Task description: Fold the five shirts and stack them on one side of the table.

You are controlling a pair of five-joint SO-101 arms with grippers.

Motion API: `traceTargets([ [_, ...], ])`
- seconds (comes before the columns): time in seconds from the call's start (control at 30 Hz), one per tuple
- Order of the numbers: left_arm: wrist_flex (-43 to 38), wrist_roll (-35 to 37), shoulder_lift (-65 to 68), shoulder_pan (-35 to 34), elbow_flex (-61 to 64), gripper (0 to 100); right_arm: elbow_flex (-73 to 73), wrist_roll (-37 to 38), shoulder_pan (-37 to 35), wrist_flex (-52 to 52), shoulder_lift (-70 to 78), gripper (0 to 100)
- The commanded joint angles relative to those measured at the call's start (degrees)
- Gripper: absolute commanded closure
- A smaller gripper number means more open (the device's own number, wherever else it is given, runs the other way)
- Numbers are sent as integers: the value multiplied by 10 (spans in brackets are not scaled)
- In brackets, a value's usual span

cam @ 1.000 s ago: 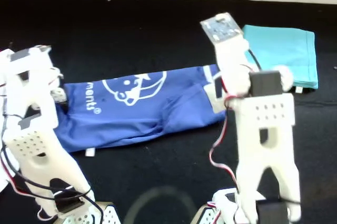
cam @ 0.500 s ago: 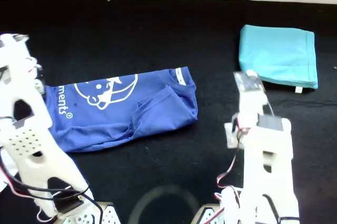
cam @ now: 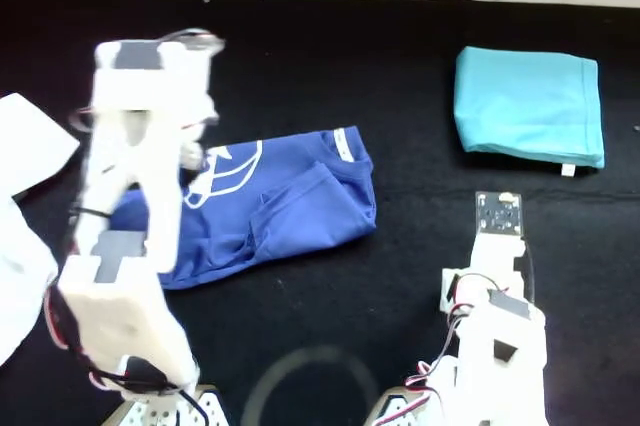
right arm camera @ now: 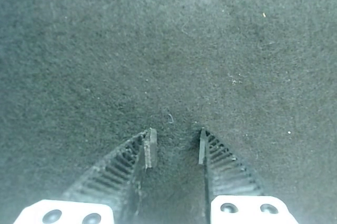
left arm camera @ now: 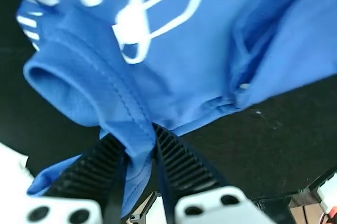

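High view: a royal-blue soft knit shirt with a white printed design [cam: 290,211] lies rumpled and partly doubled over on the black cloth-covered table [cam: 300,46], on the left arm's side of the middle. A turquoise shirt folded into a neat rectangle [cam: 530,106] rests well apart from it, near the far corner on the right arm's side. In the left wrist view, the left gripper [left arm camera: 139,145] has its ribbed black jaws pressed onto a thick stitched edge of the blue shirt, with the fabric rolling up and over them in a loose tube. In the right wrist view, the right gripper [right arm camera: 174,148] hangs over bare black cloth with its jaws spread and nothing between them. The blue shirt looks light, limp and not at all fragile. It would likely sag and bunch from a single pinch and drag a little on the felt-like cover. Stitched hems, seams and corners seem the surest places to hold, since the doubled cloth gives the ribbed pads more to bite. Two corners held at once would probably keep a fold flat.
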Motion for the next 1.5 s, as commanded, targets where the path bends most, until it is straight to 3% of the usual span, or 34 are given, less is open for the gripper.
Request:
traceTargets([
  [0.0, -5, 0, -33, 96, -32, 991, 11, 3, 7, -15, -1, 854],
  [0.23, -127, 0, -33, 216, -35, 991, 12, 2, 7, -15, -1, 854],
  [0.43, -244, 42, 11, 264, -40, 991, 12, 2, 7, -15, -1, 854],
  [0.57, -273, 44, 84, 270, -77, 991, 12, 2, 7, -15, -1, 854],
  [0.97, -241, 45, 229, 278, -291, 986, 12, 2, 7, -16, -1, 854],
  [1.07, -227, 45, 241, 277, -304, 925, 12, 2, 7, -16, -1, 854],
  [1.23, -177, 45, 215, 281, -305, 776, 11, 2, 7, -16, -1, 854],
  [1.47, -113, 44, 128, 239, -304, 823, 11, 2, 7, -16, -1, 854],
])
